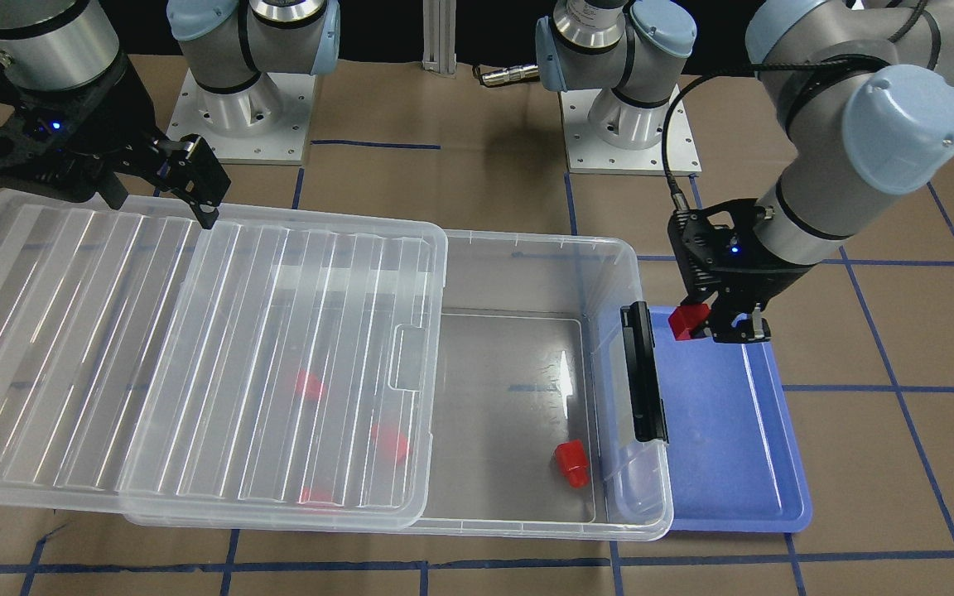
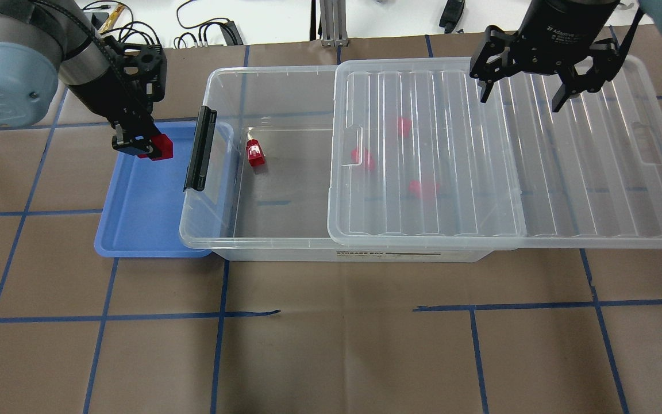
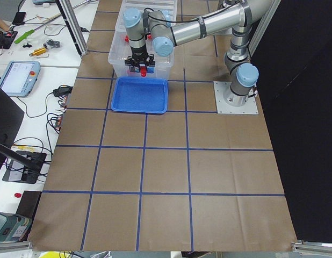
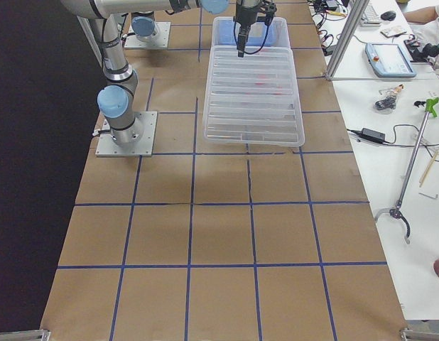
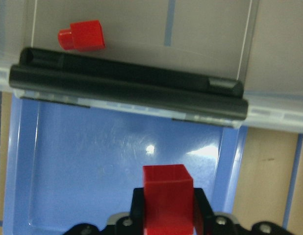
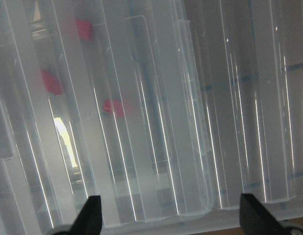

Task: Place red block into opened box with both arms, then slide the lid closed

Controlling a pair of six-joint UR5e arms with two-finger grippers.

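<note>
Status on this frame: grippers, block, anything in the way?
Left gripper shut on red block, over blue tray, outside box. Right gripper open above lid. Lid half across box; latch bar between block and opening.

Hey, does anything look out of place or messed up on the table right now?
Nothing spilled or damaged. The lid sits slid halfway off the box, overhanging its end, which fits an opened box. The left gripper holds a red block above the tray.
</note>
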